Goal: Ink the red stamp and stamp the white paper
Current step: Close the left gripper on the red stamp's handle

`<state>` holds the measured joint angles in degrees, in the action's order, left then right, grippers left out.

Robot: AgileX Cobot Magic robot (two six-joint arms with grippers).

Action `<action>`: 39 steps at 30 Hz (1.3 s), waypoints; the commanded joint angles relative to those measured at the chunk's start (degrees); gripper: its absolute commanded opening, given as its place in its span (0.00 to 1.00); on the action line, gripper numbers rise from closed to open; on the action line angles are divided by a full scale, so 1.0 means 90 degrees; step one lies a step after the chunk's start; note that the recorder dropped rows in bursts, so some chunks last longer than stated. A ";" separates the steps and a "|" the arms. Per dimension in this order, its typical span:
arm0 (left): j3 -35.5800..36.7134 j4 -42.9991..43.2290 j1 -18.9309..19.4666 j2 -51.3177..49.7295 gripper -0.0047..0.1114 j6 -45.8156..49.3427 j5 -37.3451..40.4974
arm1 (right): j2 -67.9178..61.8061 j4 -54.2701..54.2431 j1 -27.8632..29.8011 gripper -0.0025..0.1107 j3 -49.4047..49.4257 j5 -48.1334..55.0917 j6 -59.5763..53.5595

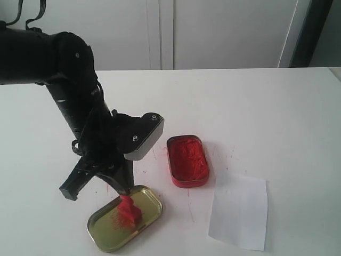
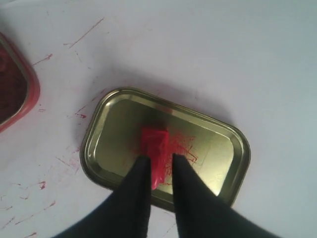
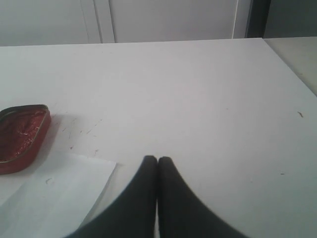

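Observation:
The red stamp [image 1: 128, 210] [image 2: 154, 144] stands inside the gold-coloured tin lid [image 1: 153, 195] [image 2: 213, 163] near the table's front. My left gripper [image 1: 126, 192] [image 2: 161, 161] reaches down over it, open, with its fingers still above the stamp's knob. Neither finger touches the knob yet. The white paper [image 1: 240, 210] [image 3: 54, 198] lies flat at the front right. My right gripper [image 3: 158, 159] is shut on nothing, hovering beside the paper's edge. It is out of the exterior view.
The open red ink tin [image 1: 187, 160] [image 3: 20, 131] [image 2: 10, 84] sits between the lid and the paper. Faint red scratches mark the white tabletop [image 1: 266, 106] around the tin and lid.

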<state>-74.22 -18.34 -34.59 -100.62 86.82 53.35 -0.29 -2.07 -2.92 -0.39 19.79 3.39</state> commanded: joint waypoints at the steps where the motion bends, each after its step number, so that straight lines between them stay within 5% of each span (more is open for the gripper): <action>1: 0.0054 -0.0051 0.0015 -0.0082 0.33 0.0182 0.0104 | 0.0032 0.0045 0.0000 0.02 0.0044 -0.0012 0.0008; 39: 0.0054 0.0142 0.0015 -0.1140 0.39 0.0154 -0.0311 | 0.0032 0.0045 0.0000 0.02 0.0044 -0.0012 0.0008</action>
<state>-74.15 -16.79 -34.59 -110.80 88.30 49.66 -0.29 -2.07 -2.92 -0.39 19.79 3.39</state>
